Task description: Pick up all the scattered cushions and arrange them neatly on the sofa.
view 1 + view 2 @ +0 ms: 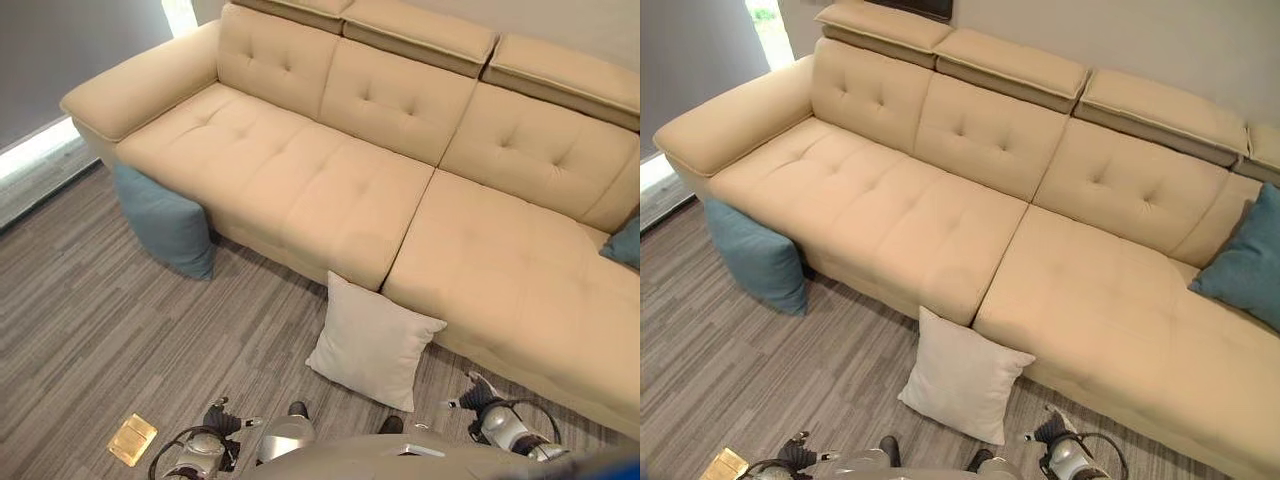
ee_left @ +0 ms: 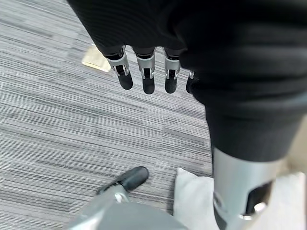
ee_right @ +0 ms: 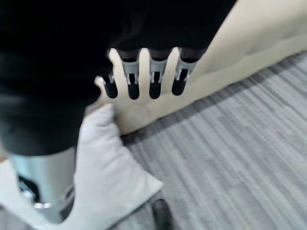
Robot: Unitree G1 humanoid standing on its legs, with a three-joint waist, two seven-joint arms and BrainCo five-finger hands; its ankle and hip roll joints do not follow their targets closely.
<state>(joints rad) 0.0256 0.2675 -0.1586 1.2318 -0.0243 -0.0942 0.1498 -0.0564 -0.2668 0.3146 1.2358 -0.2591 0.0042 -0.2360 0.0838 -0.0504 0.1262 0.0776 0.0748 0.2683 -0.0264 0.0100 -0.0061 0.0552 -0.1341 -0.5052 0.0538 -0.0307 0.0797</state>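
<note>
You have a cream-beige sofa [image 1: 330,190] with button-tufted cushioning and darker tan piping under its headrests, standing on a floor [image 1: 90,330] of grey carpet streaked in fine lighter and darker lines. You see an off-white plain cushion [image 1: 372,340] against its front, a plain dusty-blue cushion [image 1: 165,222] beside the sofa's arm end, a teal-blue cushion [image 1: 1247,262] on the seat at the far end, and a small golden-yellow square [image 1: 132,439] on the carpet. Your left robot hand [image 2: 144,72] and right robot hand [image 3: 144,79] each show silver fingers with black tips under a black ribbed cover.
</note>
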